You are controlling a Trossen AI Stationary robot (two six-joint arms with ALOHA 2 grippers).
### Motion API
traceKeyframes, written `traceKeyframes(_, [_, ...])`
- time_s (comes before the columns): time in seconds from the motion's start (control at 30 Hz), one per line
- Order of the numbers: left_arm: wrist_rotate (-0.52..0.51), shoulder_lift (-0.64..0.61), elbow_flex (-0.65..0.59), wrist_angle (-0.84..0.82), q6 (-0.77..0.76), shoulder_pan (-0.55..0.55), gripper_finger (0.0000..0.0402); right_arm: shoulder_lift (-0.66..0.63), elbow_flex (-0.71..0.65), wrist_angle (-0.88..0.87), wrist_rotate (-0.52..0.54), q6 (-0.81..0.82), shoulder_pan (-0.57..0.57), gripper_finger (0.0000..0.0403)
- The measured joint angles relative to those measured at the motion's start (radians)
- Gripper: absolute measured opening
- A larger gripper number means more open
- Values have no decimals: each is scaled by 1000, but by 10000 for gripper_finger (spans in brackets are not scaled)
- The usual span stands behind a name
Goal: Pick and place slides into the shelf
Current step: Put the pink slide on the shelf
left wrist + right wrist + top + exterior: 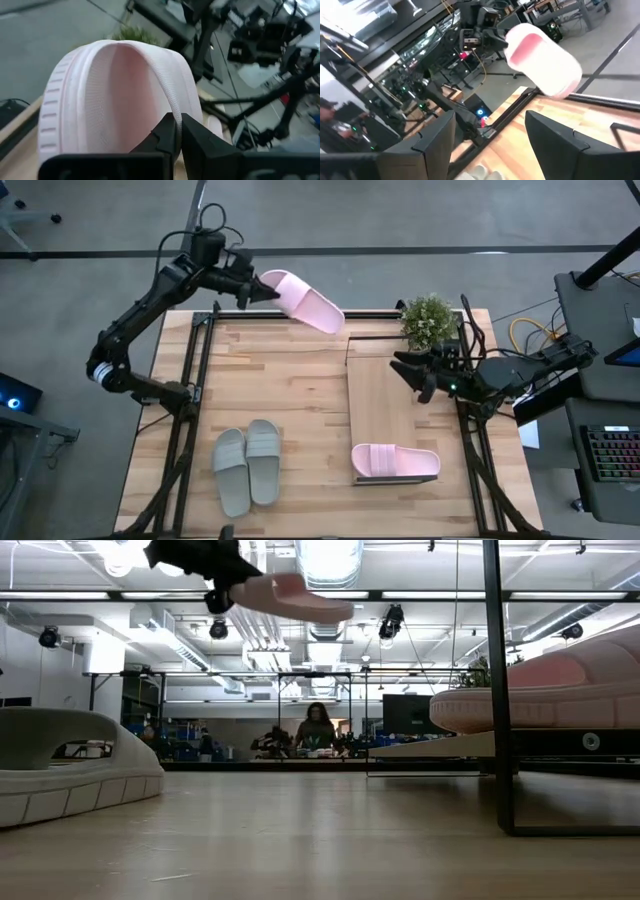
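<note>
One pink slide already lies on the shelf. The left gripper (clamped tight on the strap) holds its mate aloft over the surface's far edge. The right gripper hovers open and empty above the shelf. The grey-green pair waits on the surface.

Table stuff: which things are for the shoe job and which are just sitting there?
For the job:
- pink slide held by the left end effector
- pink slide on the shelf
- grey-green pair
- shelf
- right end effector, open, empty

Just there:
- potted plant
</note>
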Motion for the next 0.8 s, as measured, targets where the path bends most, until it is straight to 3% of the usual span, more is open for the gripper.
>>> traceKeyframes(0.3, [-143, -43, -2, 193, -170, -126, 0, 0, 0, 2, 0, 255, -65, 233])
traceKeyframes(0.47, [-181, -33, -10, 245, -240, -196, 0, 0, 0, 19, -1, 262, -100, 233])
traceKeyframes(0.67, [-214, -17, -97, 425, -351, -279, 0, 0, 0, 46, -12, 261, -127, 233])
traceKeyframes(0.8, [-233, -8, -155, 546, -415, -311, 0, 1, 0, 96, -84, 256, -151, 233])
